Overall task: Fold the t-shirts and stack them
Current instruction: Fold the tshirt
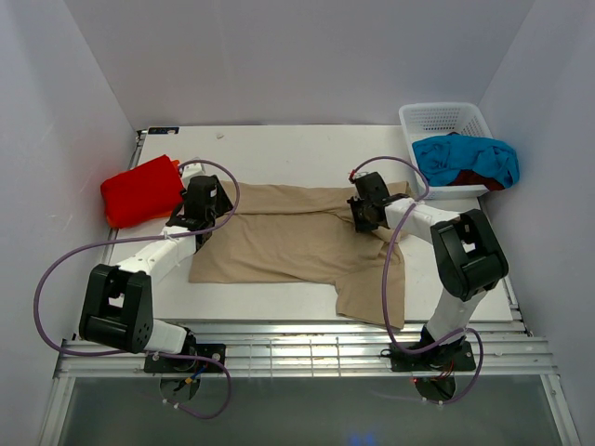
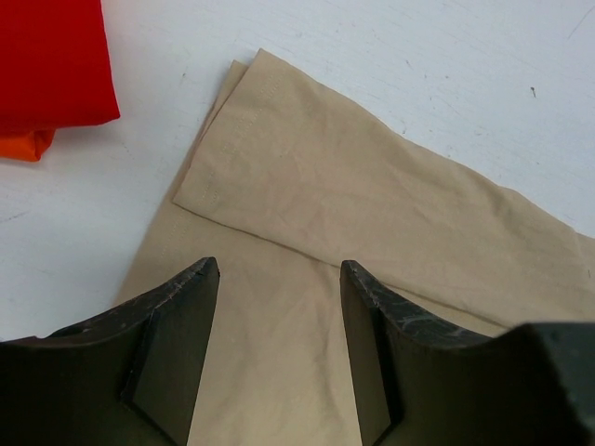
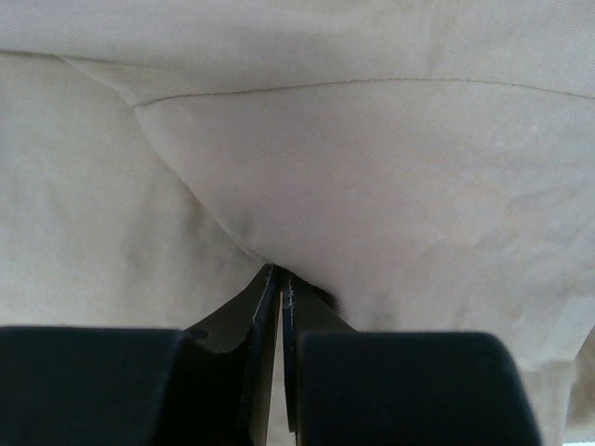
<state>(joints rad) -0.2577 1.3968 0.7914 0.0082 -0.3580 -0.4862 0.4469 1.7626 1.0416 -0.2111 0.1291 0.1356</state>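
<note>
The tan t-shirt [image 1: 297, 243] lay spread across the middle of the white table [image 1: 279, 149]. Its far side was doubled onto the body along its whole length and a flap hung toward the near edge at the right, so I judged it mid-fold. My right gripper [image 3: 279, 275] was pressed together on a ridge of that tan cloth toward the shirt's far right corner, a pinch suited to drawing the fabric over. How many layers it held I could not tell, the wrist view being all cloth. My left gripper [image 2: 279, 269] hovered spread over the left end of the doubled part with nothing between its fingers, placed, I thought, to take that side. The folded red t-shirt [image 1: 141, 190], orange showing beneath it, sat at the far left as the stack to build on. The turquoise t-shirt [image 1: 465, 158] and a dark red one [image 1: 479, 178] waited in the white basket [image 1: 444, 116].
</note>
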